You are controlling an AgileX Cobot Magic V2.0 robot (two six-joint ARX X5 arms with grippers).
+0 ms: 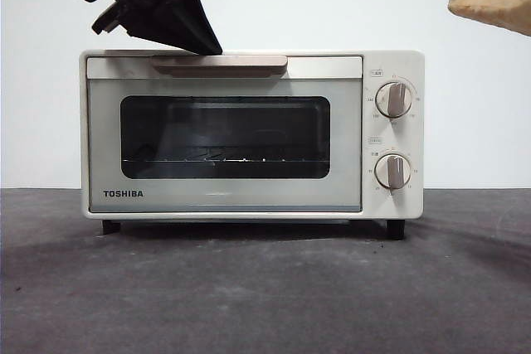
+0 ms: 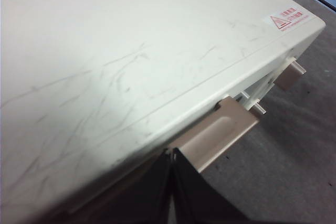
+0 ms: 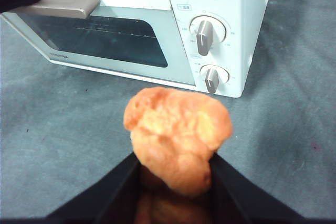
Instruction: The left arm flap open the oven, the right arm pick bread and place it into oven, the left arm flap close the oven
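The cream-white TOSHIBA oven (image 1: 390,68) stands mid-table with its door closed. My left gripper (image 1: 206,46) comes down from the upper left, and its shut jaw tips rest at the top of the beige bar handle (image 1: 220,64). In the left wrist view the jaws (image 2: 172,155) meet right by the handle (image 2: 220,132), at the edge of the oven's top (image 2: 131,51). My right gripper (image 3: 174,163) is shut on the golden-orange bread (image 3: 178,129). It holds the bread high at the front view's upper right (image 1: 489,2), in front of the oven (image 3: 252,3).
Two round knobs (image 1: 393,99) sit on the oven's right panel. A wire rack (image 1: 224,157) shows through the dark glass window. Grey table surface (image 1: 265,288) lies in front of the oven. A red warning sticker (image 2: 287,19) is on the oven's top.
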